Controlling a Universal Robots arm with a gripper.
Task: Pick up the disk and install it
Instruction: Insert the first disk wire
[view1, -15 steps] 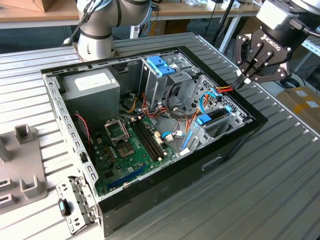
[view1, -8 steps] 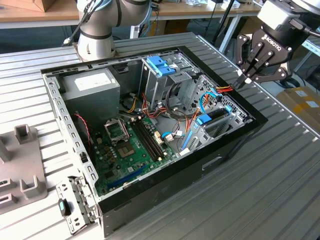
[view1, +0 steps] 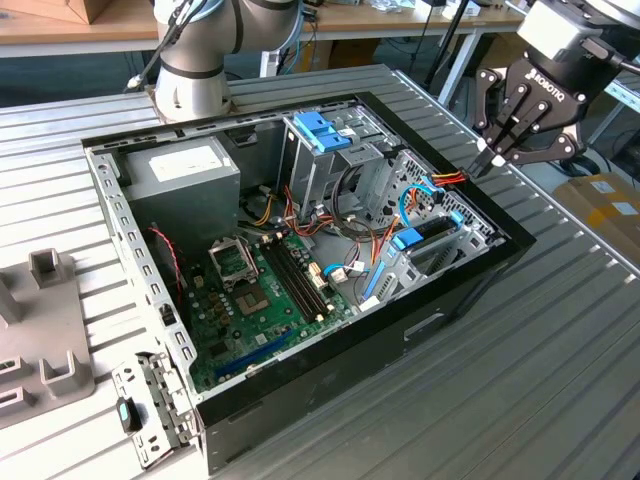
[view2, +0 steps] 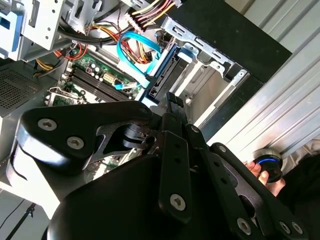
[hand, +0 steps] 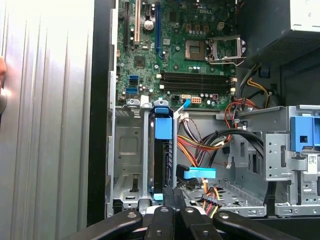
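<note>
Already the disk (view1: 428, 232) stands on edge in the case's drive bay (view1: 445, 262), blue frame uppermost. Further to the exterior view's right, the gripper (view1: 487, 158) hangs above it, fingers pinched together on nothing; any seating push should run straight, clear of the cables (view1: 448, 179).

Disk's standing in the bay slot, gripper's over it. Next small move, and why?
Probably ease straight down and press on the blue end of the disk. It stands on edge in the bay, and the gripper hangs over it with fingers together, holding nothing. Whether the disk is fully seated can't be told, so a short press looks safer than backing off.
</note>
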